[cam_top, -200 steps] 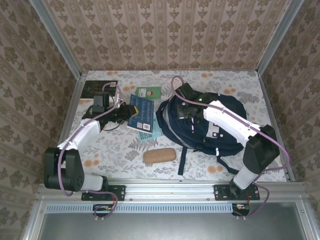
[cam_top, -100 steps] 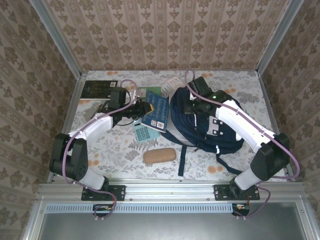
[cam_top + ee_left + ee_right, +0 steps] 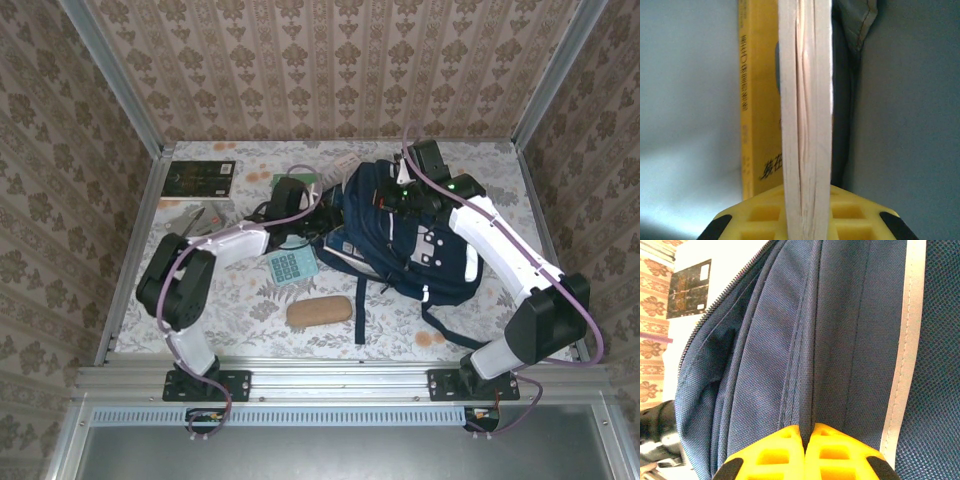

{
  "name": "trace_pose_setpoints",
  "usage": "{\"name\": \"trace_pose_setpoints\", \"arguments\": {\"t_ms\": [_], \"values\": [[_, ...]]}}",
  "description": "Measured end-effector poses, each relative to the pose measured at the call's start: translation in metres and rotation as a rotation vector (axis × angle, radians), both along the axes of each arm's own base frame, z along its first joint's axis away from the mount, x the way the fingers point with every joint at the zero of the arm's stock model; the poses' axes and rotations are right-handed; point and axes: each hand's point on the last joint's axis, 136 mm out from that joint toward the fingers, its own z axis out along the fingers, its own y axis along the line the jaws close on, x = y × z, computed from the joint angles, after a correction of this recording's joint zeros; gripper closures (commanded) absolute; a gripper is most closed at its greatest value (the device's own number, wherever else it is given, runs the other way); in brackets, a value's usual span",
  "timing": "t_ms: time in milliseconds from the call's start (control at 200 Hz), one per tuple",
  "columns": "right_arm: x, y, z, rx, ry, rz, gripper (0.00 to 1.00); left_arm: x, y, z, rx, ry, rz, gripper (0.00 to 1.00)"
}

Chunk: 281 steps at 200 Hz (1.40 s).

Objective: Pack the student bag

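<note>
Right pincer [image 3: 806, 427] is pressed together on a fold of the student bag [image 3: 420, 240], which lies centre-right on the counter [image 3: 240, 300]; this seems to hold its mouth open. Meanwhile the left pincer [image 3: 806, 192] pinches a book [image 3: 805, 100] by its page edge, upright, inside the grey-lined compartment. The step in hand looks like seating the book. Next comes pushing it deeper, then letting go without dragging it back out. Near the bag, a teal calculator [image 3: 290, 266] and a brown case [image 3: 319, 311] lie unpacked.
</note>
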Motion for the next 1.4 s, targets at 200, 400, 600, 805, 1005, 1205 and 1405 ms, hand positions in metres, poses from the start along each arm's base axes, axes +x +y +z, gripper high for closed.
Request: {"name": "trace_pose_setpoints", "arguments": {"t_ms": [200,400,600,805,1005,1205,1405], "values": [[-0.001,0.006,-0.005,0.035,0.006,0.013,1.0,0.018,-0.035,-0.003,0.008,-0.01,0.005,1.0],[-0.003,0.006,-0.006,0.047,0.0,0.011,1.0,0.008,-0.063,-0.018,0.059,-0.001,-0.026,0.91],[-0.005,0.006,-0.008,0.049,0.003,0.014,1.0,-0.011,-0.072,-0.05,0.143,0.042,-0.074,0.46],[-0.004,0.006,-0.01,0.058,0.0,0.016,1.0,-0.01,-0.071,-0.046,0.178,0.02,-0.091,0.13],[-0.006,0.002,-0.007,0.071,-0.011,0.013,1.0,-0.011,-0.055,-0.035,0.243,-0.02,-0.083,0.0],[-0.009,0.002,-0.01,0.082,-0.006,0.023,1.0,-0.008,-0.027,-0.017,0.317,-0.07,-0.058,0.0],[-0.01,0.007,-0.007,0.106,-0.014,0.045,1.0,-0.003,0.036,0.003,0.419,-0.108,0.016,0.0]]}}
